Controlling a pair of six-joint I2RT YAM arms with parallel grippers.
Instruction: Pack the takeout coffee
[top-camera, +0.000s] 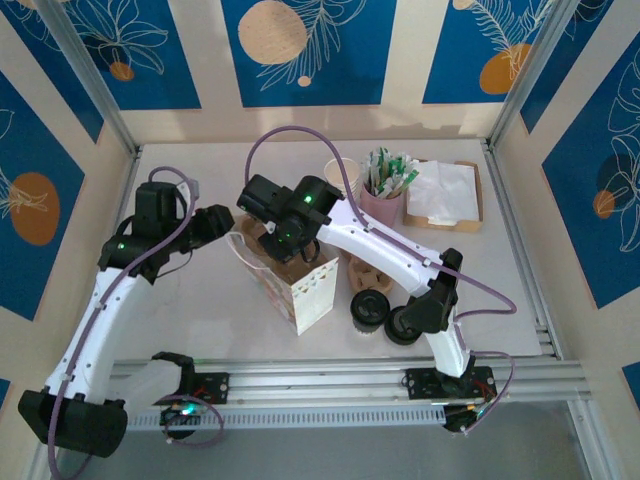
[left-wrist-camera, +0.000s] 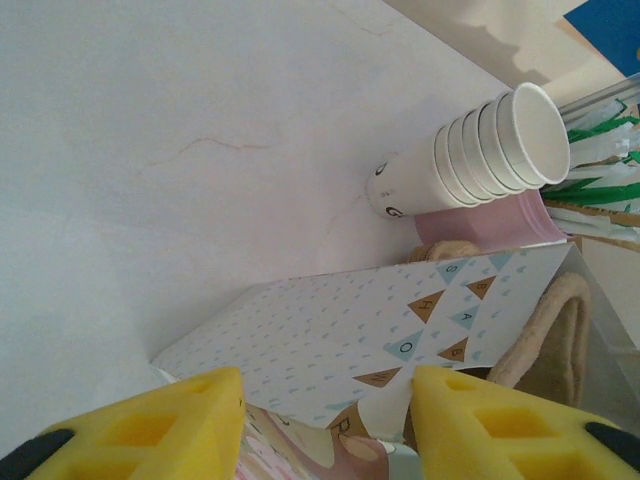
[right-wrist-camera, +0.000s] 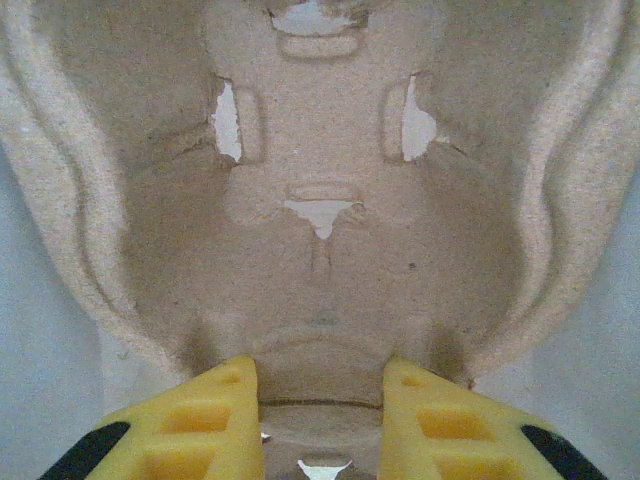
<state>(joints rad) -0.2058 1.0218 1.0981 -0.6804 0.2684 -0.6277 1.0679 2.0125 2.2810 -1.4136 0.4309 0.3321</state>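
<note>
Yellow left fingers (left-wrist-camera: 150, 425) cap the left arm (top-camera: 100, 300), which climbs from its base at 7 o'clock, folds at the elbow and levels its wrist toward 3 o'clock. They stand either side of the top edge of the paper bag (top-camera: 315, 290). From where I stand I cannot tell whether they pinch it or merely flank it.

The right arm (top-camera: 385, 250) sweeps from 5 o'clock across toward 10 o'clock, its wrist tipped down over the bag's mouth. The right fingers (right-wrist-camera: 200, 420) are drawn in narrow on the rim of a pulp carrier (right-wrist-camera: 320, 200).

The takeout coffee (top-camera: 370, 308) stands on the white desk (top-camera: 200, 325) at 4 o'clock of the bag, just beside it and close to the right arm's elbow. A black round piece (top-camera: 403, 326) sits at its 4 o'clock, partly under the forearm.

Beyond the bag, toward 1 o'clock, a stack of cream paper cups (left-wrist-camera: 480, 150) stands next to a pink cup (top-camera: 385, 205) bristling with green-and-white sachets. A napkin tray (top-camera: 445, 195) lies at 3 o'clock of that.

The bag is white card sprinkled with pale blue dashes and a string of little triangular pennants. The carrier is rough, fibrous brown pulp, moulded into scalloped walls with small torn slots.
</note>
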